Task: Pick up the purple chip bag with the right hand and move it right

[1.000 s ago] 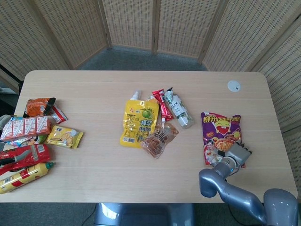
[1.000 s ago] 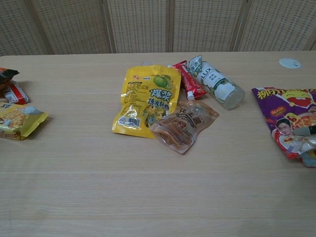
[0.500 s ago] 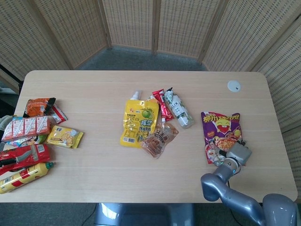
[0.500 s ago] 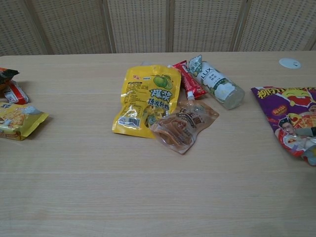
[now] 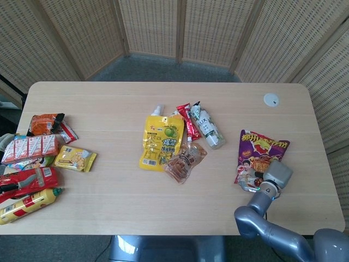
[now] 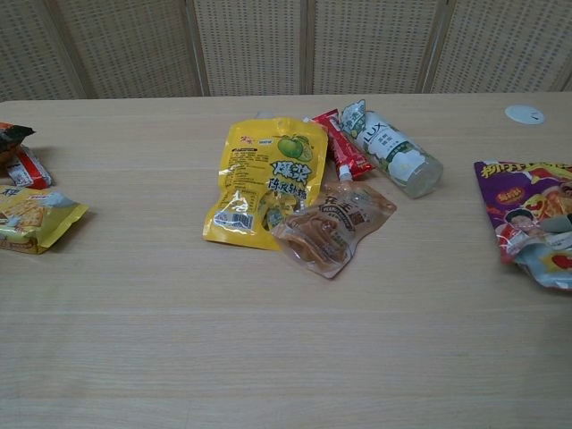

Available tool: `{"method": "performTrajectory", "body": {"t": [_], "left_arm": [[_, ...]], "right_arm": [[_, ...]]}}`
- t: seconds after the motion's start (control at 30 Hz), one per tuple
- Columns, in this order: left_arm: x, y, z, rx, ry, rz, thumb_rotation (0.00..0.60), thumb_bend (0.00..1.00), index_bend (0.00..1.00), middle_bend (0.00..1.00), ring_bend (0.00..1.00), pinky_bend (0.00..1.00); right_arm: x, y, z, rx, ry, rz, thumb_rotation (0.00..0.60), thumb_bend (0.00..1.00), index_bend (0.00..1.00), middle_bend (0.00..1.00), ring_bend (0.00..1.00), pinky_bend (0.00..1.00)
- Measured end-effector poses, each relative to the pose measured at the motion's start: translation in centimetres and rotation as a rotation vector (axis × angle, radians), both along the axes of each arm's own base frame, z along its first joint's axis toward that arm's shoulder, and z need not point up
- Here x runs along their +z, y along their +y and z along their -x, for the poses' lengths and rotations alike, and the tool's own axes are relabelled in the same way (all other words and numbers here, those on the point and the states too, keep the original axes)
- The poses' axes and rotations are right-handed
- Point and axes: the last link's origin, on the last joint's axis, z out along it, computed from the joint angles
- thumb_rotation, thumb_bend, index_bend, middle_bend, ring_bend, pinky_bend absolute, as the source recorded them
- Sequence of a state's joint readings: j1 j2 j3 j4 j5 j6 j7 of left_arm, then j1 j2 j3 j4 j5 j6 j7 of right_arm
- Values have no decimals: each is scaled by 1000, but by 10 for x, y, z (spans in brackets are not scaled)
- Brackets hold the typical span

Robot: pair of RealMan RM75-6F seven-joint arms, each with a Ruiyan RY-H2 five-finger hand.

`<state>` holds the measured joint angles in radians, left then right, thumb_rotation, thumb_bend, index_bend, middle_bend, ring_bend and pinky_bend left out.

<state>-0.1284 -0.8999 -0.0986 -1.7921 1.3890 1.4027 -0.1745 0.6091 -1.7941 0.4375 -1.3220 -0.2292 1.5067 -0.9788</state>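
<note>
The purple chip bag point(image 5: 260, 154) lies tilted near the table's right side, its top pointing up and to the right. My right hand point(image 5: 276, 175) grips the bag's lower end, with the grey forearm running down to the bottom edge of the head view. In the chest view the purple chip bag point(image 6: 525, 207) shows at the far right, partly cut off by the frame, and its lower foil edge is crumpled. The left hand's fingers appear at the left edge of the head view.
A yellow pouch point(image 5: 161, 141), a brown pouch point(image 5: 185, 160), a red sachet point(image 5: 188, 121) and a clear bottle point(image 5: 207, 127) cluster at the table's centre. Several snack packs point(image 5: 38, 158) crowd the left edge. A white disc point(image 5: 271, 99) sits at the back right.
The purple bag has shifted right and turned clockwise with my right hand on its lower end. In the chest view it has slid further toward the right frame edge.
</note>
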Motion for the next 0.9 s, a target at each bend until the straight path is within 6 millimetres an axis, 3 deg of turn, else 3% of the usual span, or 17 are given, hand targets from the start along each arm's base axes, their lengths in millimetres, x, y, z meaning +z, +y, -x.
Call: {"method": "performTrajectory", "body": {"t": [0.57, 0.9], "left_arm": [[0, -1, -2, -10, 0, -3, 339, 0, 0, 0, 0, 0], [1, -1, -3, -14, -1, -6, 339, 0, 0, 0, 0, 0]], "right_arm": [[42, 8, -15, 119, -16, 76, 600, 571, 789, 830, 978, 1000], [68, 15, -44, 240, -23, 112, 600, 578, 800, 843, 993, 1000]]}}
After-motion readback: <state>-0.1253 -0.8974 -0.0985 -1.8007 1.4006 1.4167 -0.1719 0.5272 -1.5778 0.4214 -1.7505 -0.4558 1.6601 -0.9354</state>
